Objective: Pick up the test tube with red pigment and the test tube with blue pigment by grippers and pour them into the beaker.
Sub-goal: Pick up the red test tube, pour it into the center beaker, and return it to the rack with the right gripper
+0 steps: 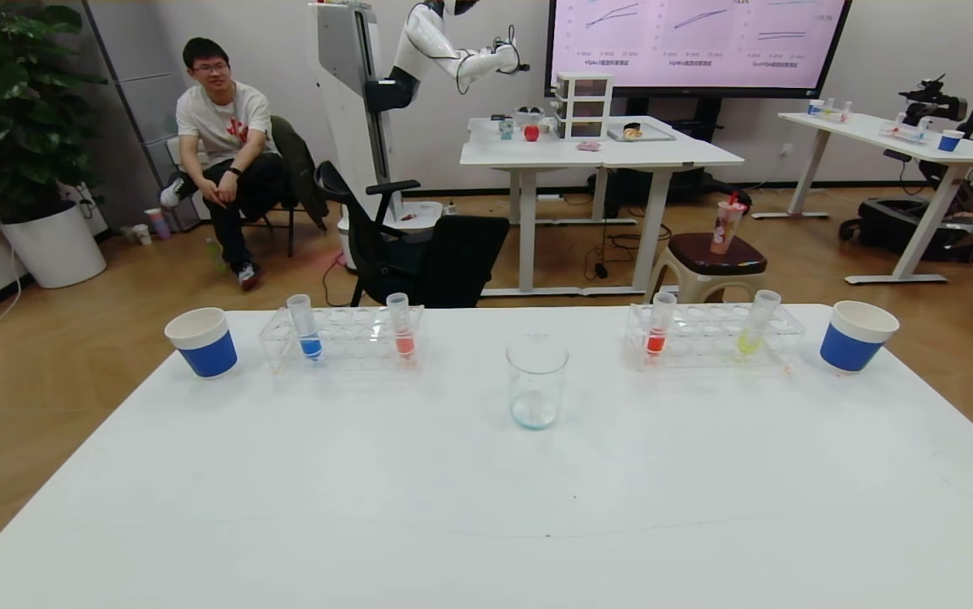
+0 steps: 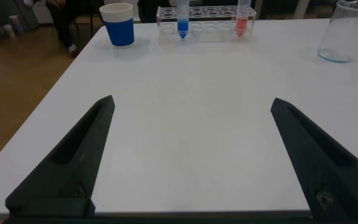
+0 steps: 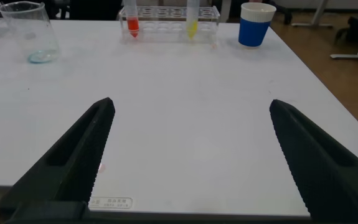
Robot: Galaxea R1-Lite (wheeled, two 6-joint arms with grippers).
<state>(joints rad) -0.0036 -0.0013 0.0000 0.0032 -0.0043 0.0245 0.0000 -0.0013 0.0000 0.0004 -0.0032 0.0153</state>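
Observation:
The beaker (image 1: 536, 382) stands at the table's middle with a faint bluish film at its bottom. The blue-pigment tube (image 1: 310, 345) stands upright in the left rack (image 1: 343, 338). The red-pigment tube (image 1: 656, 341) stands upright in the right rack (image 1: 711, 334). Neither arm shows in the head view. In the left wrist view my left gripper (image 2: 192, 101) is open and empty over bare table, well short of the blue tube (image 2: 182, 25). In the right wrist view my right gripper (image 3: 191, 102) is open and empty, well short of the red tube (image 3: 132, 25).
A paler salmon-pink tube (image 1: 403, 342) shares the left rack. A yellow tube (image 1: 750, 341) shares the right rack. Blue paper cups stand at the far left (image 1: 206, 342) and the far right (image 1: 854, 338). A seated person and furniture are beyond the table.

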